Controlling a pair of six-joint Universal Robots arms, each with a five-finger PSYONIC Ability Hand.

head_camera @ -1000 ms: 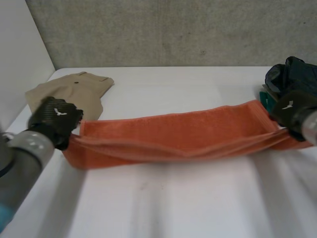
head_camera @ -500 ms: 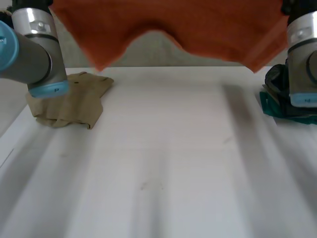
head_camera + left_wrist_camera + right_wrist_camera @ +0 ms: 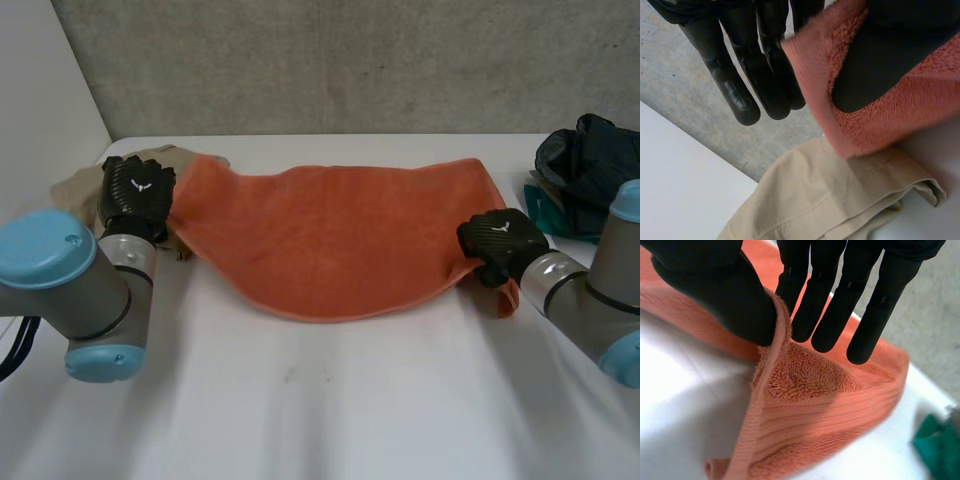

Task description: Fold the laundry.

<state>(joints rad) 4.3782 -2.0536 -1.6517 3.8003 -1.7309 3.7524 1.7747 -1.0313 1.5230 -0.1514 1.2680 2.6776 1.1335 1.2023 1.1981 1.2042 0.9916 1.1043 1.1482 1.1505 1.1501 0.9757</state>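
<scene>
1. I am holding the orange towel [image 3: 330,235], left hand [image 3: 135,195] at one end, right hand [image 3: 500,245] at the other.
2. It is lying across the desk [image 3: 330,400].
3. The beige trousers [image 3: 72,190] are lying beside my left hand.

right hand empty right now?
No: in the right wrist view the right hand pinches an edge of the orange towel between its thumb and fingers.
</scene>
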